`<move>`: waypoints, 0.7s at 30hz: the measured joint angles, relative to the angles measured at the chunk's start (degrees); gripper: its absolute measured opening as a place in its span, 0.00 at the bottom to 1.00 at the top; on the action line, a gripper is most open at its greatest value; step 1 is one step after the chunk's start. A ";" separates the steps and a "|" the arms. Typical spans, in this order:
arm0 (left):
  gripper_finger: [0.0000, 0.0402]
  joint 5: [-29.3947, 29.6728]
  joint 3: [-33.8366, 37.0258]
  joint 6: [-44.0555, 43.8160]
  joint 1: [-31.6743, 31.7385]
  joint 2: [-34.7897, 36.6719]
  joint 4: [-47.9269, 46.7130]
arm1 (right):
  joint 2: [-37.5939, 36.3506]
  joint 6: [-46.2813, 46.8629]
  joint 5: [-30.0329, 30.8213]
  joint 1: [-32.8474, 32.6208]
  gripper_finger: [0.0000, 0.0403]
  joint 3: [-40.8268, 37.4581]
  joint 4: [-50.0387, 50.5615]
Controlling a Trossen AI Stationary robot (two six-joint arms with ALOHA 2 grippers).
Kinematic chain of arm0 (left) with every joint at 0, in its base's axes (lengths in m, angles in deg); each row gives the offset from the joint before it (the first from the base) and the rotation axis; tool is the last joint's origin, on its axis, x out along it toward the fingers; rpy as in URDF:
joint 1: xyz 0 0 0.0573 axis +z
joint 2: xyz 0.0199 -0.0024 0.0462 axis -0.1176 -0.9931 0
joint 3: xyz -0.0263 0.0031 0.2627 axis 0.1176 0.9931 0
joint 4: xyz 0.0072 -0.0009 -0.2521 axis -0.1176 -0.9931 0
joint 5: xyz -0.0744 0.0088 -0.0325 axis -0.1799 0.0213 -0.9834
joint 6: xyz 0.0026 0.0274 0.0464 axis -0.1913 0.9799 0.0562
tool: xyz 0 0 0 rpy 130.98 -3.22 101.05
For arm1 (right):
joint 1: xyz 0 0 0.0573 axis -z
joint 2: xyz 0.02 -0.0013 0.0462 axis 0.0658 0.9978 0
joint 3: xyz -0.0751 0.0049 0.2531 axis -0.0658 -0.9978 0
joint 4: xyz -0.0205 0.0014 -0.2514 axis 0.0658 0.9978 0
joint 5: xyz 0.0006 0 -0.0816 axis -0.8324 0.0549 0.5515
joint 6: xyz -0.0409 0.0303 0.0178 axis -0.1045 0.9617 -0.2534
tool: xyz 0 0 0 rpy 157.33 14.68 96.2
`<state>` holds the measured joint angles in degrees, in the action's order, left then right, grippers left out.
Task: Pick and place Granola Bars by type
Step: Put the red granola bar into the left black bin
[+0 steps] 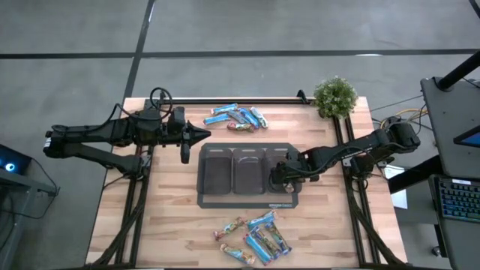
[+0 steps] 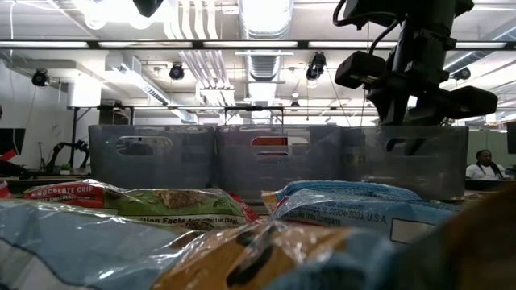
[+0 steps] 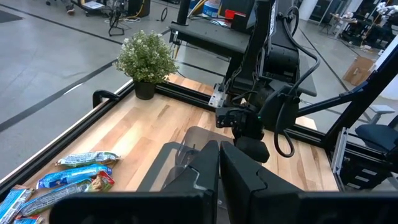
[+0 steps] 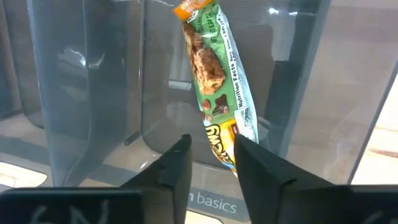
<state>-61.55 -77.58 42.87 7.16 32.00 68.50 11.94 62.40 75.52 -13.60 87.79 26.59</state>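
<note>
Right gripper (image 4: 211,158) hangs over the tray's (image 1: 247,201) right bin, fingers parted above a green-wrapped granola bar (image 4: 214,81) (lying inside it). Left gripper (image 1: 201,135) waits beside the far pile (image 1: 236,117), fingers pressed together.

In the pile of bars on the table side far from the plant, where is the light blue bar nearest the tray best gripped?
Take the light blue bar from straight above, with the fingers across its narrow width near the middle. It lies flat on the table, so a sideways approach has nothing to catch. Its end toward the tray seems free of the other bars.
</note>
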 joint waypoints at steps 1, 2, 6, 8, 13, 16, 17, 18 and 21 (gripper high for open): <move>0.00 0.00 0.00 0.00 -0.01 0.00 0.00 | 0.00 0.00 0.00 0.00 0.32 0.00 -0.02; 0.00 0.01 0.00 0.00 0.00 0.00 0.00 | 0.00 -0.06 0.00 0.00 0.33 0.00 -0.02; 0.00 0.02 0.00 0.00 -0.02 0.00 0.00 | 0.00 -0.29 0.00 0.00 0.38 0.00 -0.02; 0.00 0.00 0.00 0.00 -0.02 0.00 0.00 | 0.00 -0.33 0.00 0.00 0.40 0.00 -0.02; 0.00 0.00 0.00 0.00 0.00 0.00 0.00 | 0.00 -0.66 0.00 0.00 0.40 0.00 -0.02; 0.00 0.00 0.00 0.00 0.00 0.00 0.00 | 0.00 -0.90 -0.02 0.00 0.38 0.00 -0.02; 0.00 0.02 0.00 0.00 0.00 0.00 0.00 | 0.00 -0.90 -0.02 0.00 0.37 0.00 -0.02; 0.00 0.01 0.00 0.00 0.00 0.00 0.00 | 0.00 -0.89 -0.02 0.00 0.36 0.00 -0.02; 0.00 0.00 0.00 0.00 0.00 0.00 0.00 | 0.00 -1.05 -0.02 0.00 0.32 0.00 -0.02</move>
<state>-61.55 -77.58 42.87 7.16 32.00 68.50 11.94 61.35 75.50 -13.60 87.79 26.57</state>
